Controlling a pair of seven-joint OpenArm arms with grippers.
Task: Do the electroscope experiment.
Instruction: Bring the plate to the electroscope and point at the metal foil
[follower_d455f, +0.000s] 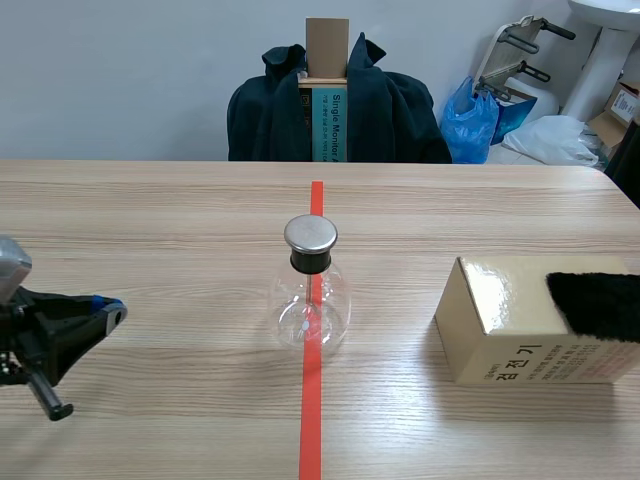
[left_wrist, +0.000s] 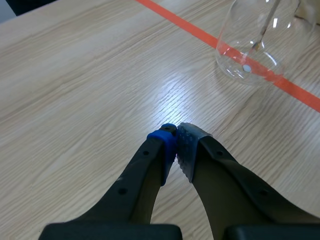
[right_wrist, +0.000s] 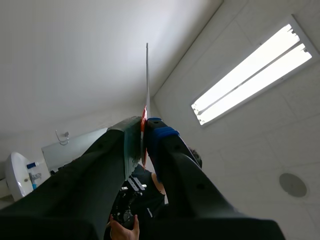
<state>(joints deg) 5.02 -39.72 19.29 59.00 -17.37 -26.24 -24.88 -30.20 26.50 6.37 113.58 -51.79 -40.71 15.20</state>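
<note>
**Electroscope flask (follower_d455f: 311, 295) at table ctr; left gripper (follower_d455f: 112, 313) closed on nothing, right gripper (right_wrist: 144, 125) pinching flat object**

Scene view: the electroscope flask stands upright on the wooden table (follower_d455f: 150, 230), right on the orange-red tape line. It has a round metal cap (follower_d455f: 311, 233) over a black stopper (follower_d455f: 310, 262). The left gripper sits low at the near left edge, well apart from the flask, tips pointing toward it. At right, a tan cardboard box (follower_d455f: 495, 300) rests on the table w/ a black fuzzy cloth (follower_d455f: 598, 303) on its top. Bkgd: chair draped w/ a dark jacket (follower_d455f: 390, 110), and a blue plastic bag (follower_d455f: 470, 125) beside it.

Left wrist view: fingers pressed together, blue pad (left_wrist: 165, 145) meeting grey pad (left_wrist: 189, 145), w/ nothing btwn them, over bare wood. The flask's clear round base is ahead and off to the grey-pad side, on the tape. A thin stem shows inside the glass.

Right wrist view: the right gripper points up toward the ceiling. Its two pads clamp a thin, flat pale object, seen edge-on, which sticks straight out past the tips. A bit of red shows where the object meets the pads. A long ceiling light (right_wrist: 250, 75) lies beyond, on the blue-pad side.
</note>
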